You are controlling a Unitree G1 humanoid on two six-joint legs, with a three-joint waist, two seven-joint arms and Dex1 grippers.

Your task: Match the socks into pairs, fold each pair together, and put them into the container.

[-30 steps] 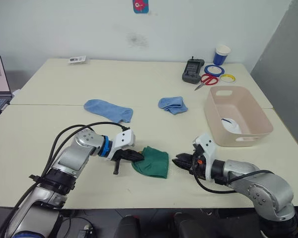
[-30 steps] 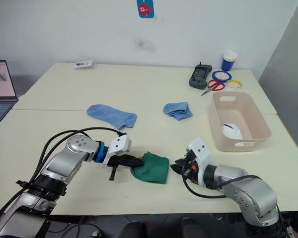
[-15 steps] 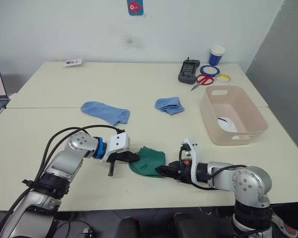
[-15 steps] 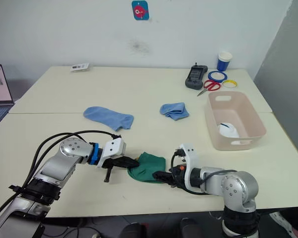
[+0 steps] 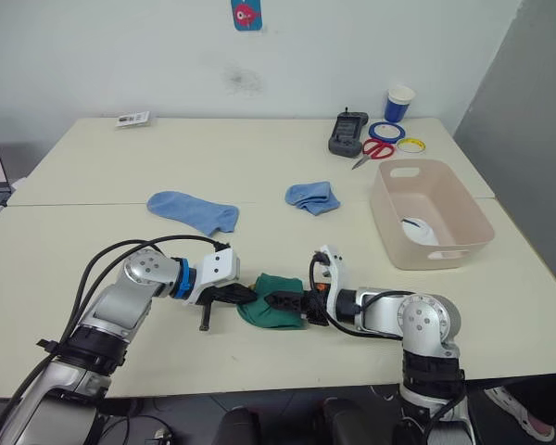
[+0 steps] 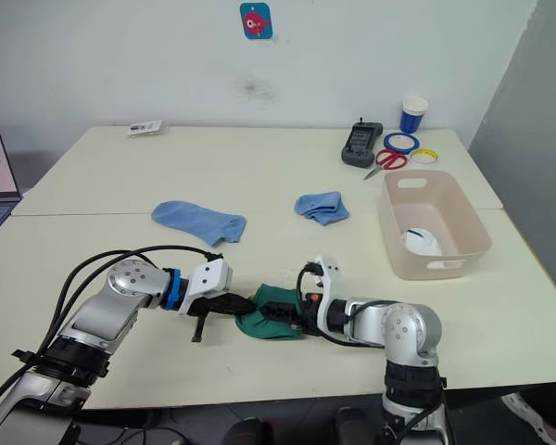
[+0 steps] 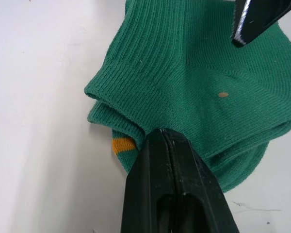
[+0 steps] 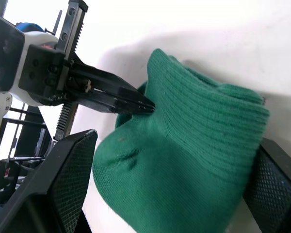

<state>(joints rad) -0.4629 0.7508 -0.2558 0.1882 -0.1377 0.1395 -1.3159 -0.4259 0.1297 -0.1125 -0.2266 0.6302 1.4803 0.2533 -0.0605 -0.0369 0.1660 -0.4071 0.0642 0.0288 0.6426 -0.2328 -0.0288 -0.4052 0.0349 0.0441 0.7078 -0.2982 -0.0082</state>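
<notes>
The table (image 5: 287,176) carries the beige tub (image 5: 431,213) on the robot's right side, with a white sock (image 5: 417,229) already lying in its bottom, so the white pair looks dealt with. 2 light blue socks remain loose and well apart: 1 flat (image 5: 193,209) toward the left, 1 crumpled (image 5: 311,196) nearer the tub. Close to the front edge sits the folded green pair (image 5: 276,310), its yellow stripe peeking out at the cuff in the left wrist view. The main change over the last second is the right gripper (image 5: 284,301): it was apart from the bundle, and it has now slid in from the right, its 2 fingers spread wide on either side of the green fold without yet squeezing it. The left gripper (image 5: 244,294) stays clamped on the cuff end, fingers pressed together on the fabric. My reading is a handover: once the right fingers close, the left can let go and the pair can travel to the tub
</notes>
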